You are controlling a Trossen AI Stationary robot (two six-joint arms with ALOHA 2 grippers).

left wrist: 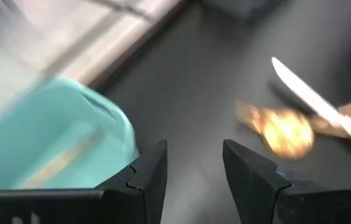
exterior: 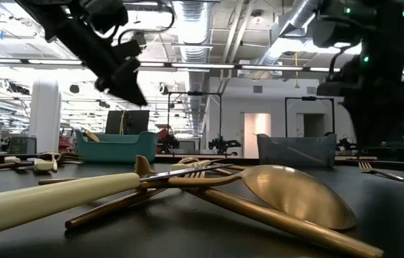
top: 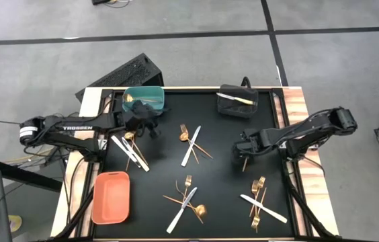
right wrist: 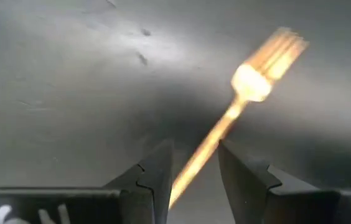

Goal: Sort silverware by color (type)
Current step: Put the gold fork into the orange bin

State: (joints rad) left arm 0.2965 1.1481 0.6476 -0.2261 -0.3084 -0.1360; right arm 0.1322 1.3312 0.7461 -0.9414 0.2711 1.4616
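Silverware in gold, copper and silver-white lies in loose clusters on the black mat [top: 216,134]: near the left gripper [top: 132,149], mid-table [top: 191,141], near edge [top: 186,202] and right [top: 260,198]. My left gripper [top: 150,126] [left wrist: 194,168] is open and empty beside the teal bin [top: 156,94] [left wrist: 51,137], which holds a gold piece. A gold spoon [left wrist: 284,130] and a silver knife [left wrist: 312,102] lie ahead of it. My right gripper [top: 242,153] [right wrist: 195,168] is right of centre, open above a gold fork [right wrist: 259,68]. My right gripper has its two fingers apart, with the gold fork on the mat below them. The handle runs slantwise below the gap, and the tines [right wrist: 281,46] stick out beyond the fingertips on the mat.
A black bin [top: 226,107] at the far edge holds a silver-white knife. An orange bin [top: 111,197] sits at the near left corner. In the low view a gold spoon [exterior: 295,190] and a cream handle [exterior: 44,197] lie close by. Bare mat lies between the clusters.
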